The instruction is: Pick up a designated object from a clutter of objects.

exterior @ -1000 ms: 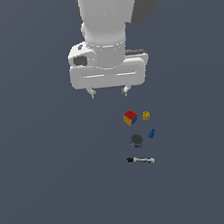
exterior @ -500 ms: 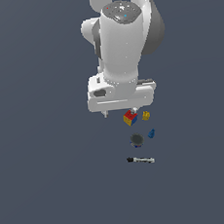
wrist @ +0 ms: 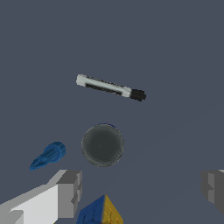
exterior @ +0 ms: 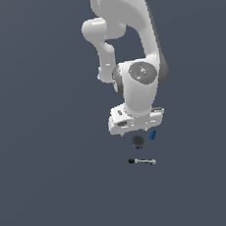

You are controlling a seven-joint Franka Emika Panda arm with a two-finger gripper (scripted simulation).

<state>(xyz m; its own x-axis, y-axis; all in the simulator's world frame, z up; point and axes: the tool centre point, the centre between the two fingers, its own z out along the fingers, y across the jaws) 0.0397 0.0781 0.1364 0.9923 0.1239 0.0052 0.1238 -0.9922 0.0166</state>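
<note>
The designated object, a short round can with a dark grey top (wrist: 103, 145), stands on the floor among the clutter of objects; in the exterior view the can (exterior: 137, 141) shows just below the hand. My gripper (exterior: 136, 132) hangs over the clutter, open and empty. In the wrist view the gripper (wrist: 140, 190) has its grey fingers (wrist: 68, 192) wide apart, and the can lies just beyond the gap between them. A multicoloured cube (wrist: 99, 212) sits between the fingers, hidden by the hand in the exterior view.
A blue cone-like piece (wrist: 48, 155) lies beside the can, also seen as the cone (exterior: 152, 134) by the hand's edge. A black-and-white marker (wrist: 109, 87) lies past the can; the marker (exterior: 141, 161) is the clutter item farthest from the hand.
The arm has swung down over the clutter. The hand now covers the cube and the yellow block in the exterior view. The objects have not moved.
</note>
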